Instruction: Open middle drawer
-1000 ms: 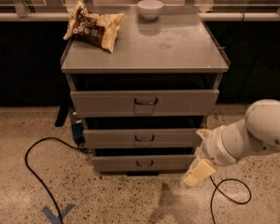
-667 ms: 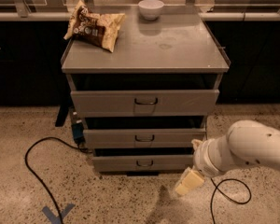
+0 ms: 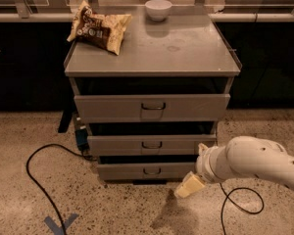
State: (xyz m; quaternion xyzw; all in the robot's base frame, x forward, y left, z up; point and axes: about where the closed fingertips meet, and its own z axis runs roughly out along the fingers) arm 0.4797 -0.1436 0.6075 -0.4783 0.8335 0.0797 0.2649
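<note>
Hovering beside the bottom drawer (image 3: pixel 120 172), the gripper (image 3: pixel 188 186), empty, whether open or closed impossible to tell, needs raising to the middle drawer (image 3: pixel 117 145) handle (image 3: pixel 151 145).

middle drawer (image 3: pixel 152 144) grey | claw (image 3: pixel 183 190) cream, near floor (image 3: pixel 112 210) | floor speckled

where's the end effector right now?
Camera view, lower right: the end effector is near the floor, by the right end of the lowest drawer, below the middle drawer.

No wording can be read anywhere. The bag (image 3: pixel 99 29) on the cabinet (image 3: pixel 186 48) has a round label, too small to read. The gripper (image 3: pixel 188 186) hangs beside the bottom drawer (image 3: pixel 122 171).
</note>
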